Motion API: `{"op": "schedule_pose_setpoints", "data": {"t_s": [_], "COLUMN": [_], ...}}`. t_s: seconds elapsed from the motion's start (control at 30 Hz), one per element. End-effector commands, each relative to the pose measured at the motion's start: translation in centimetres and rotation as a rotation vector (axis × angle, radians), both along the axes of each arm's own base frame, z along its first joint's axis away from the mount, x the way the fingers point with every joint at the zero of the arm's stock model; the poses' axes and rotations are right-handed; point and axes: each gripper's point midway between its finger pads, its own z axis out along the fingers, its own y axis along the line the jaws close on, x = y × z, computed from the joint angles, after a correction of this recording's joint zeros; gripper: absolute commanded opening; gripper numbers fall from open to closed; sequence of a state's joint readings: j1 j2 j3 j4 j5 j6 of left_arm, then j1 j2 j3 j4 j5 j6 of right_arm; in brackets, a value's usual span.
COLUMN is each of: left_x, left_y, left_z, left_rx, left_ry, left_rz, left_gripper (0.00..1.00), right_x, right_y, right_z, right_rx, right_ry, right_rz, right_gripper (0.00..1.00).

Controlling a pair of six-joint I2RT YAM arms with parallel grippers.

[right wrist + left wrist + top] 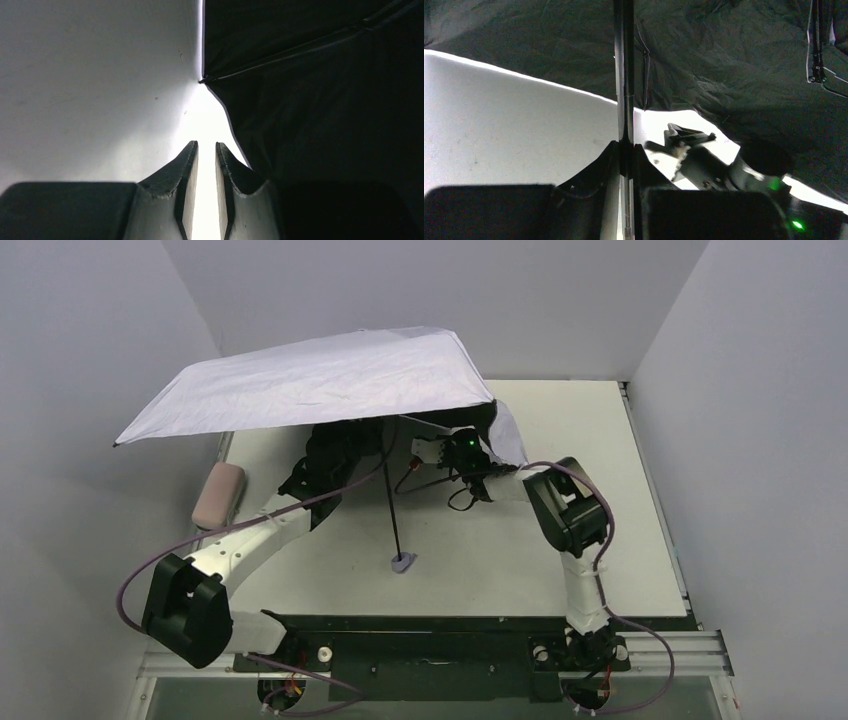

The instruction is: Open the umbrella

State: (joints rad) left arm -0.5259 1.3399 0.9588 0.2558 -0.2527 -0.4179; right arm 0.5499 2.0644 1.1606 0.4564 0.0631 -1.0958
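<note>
**Umbrella Canopy Spread, Shaft Clamped in Left Pincer**

1. Capsule case. A pale pink oblong case (pixel 219 494) lies on the desk (pixel 560 440). It is to the left of the left pincer and well apart from it, beside the left arm's white link.

2. Left pincer. The left pincer (pixel 626 147) is pressed together on the thin black shaft (pixel 624 75) of the umbrella (pixel 320 380). One finger sits on each side of the shaft. In the top view this pincer is hidden beneath the canopy.

3. Umbrella. The shaft runs straight up from the left pincer to the black inner side of the canopy (pixel 724 60). Below the pincer it runs down to the small lilac handle (pixel 402 562), which sits at desk level between the two arms. The shaft stands almost upright with a slight tilt. The pale lilac-white outer fabric spreads above both pincers and reaches farthest to the left.

4. Right pincer. The right pincer (pixel 206 146) is to the right of the shaft and under the canopy's right-hand part. Its fingers stand slightly apart, with a narrow gap between them. Only bright desk shows through that gap, and nothing is pinched.

5. Canopy edge. A rib tip (pixel 202 80) lies just ahead of the right pincer. From there the fabric edge runs down past the pincer's right finger. It cannot be determined whether fabric and finger touch.
</note>
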Motion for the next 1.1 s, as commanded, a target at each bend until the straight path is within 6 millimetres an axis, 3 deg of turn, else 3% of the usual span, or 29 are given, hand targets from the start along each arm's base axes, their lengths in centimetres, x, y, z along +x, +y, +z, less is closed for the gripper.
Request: {"op": "schedule_pose_setpoints", "data": {"t_s": [0.0,0.1,0.23,0.47,0.5,0.53,0.57,0.67,0.8,0.9,0.97,1.07], "left_x": [-0.4,-0.6,-1.4,-1.8,-1.9,-1.9,-2.0,-2.3,-2.3,-2.3,-2.4,-2.7], "left_y": [0.2,0.2,0.1,-0.4,-0.6,-0.8,-1.0,-1.5,-1.2,-1.1,-1.2,-1.0], "left_z": [4.2,3.9,2.5,0.9,0.7,0.3,0.0,-0.7,-1.2,-1.3,-1.6,-2.1], "left_rx": [-0.09,-0.106,-0.114,-0.114,-0.116,-0.116,-0.122,-0.128,-0.126,-0.127,-0.126,-0.118], "left_ry": [-0.089,-0.07,-0.028,0.011,0.018,0.028,0.041,0.069,0.076,0.07,0.07,0.075], "left_rz": [-0.014,-0.026,-0.045,-0.079,-0.094,-0.1,-0.115,-0.143,-0.134,-0.131,-0.136,-0.135], "left_gripper": [0.0,0.0,0.0,0.01,0.01,0.02,0.04,0.18,0.36,0.39,0.4,0.43], "right_x": [3.3,6.1,10.0,13.6,13.8,14.6,14.8,16.0,14.6,12.8,11.0,9.4], "right_y": [-0.3,-1.4,-2.5,-4.5,-4.9,-5.2,-5.5,-6.1,-6.4,-5.5,-5.4,-4.3], "right_z": [-1.4,-2.9,-2.6,-1.8,-2.3,-1.5,-2.0,-1.2,-0.9,-0.8,-2.0,-1.1], "right_rx": [-0.163,-0.223,-0.249,-0.326,-0.338,-0.339,-0.35,-0.351,-0.352,-0.342,-0.344,-0.311], "right_ry": [-0.01,-0.024,-0.052,-0.107,-0.103,-0.126,-0.123,-0.147,-0.149,-0.183,-0.161,-0.177], "right_rz": [0.031,-0.015,-0.102,-0.154,-0.162,-0.175,-0.185,-0.206,-0.18,-0.126,-0.107,-0.095], "right_gripper": [0.16,0.16,0.15,0.15,0.15,0.15,0.15,0.14,0.14,0.15,0.16,0.2]}}
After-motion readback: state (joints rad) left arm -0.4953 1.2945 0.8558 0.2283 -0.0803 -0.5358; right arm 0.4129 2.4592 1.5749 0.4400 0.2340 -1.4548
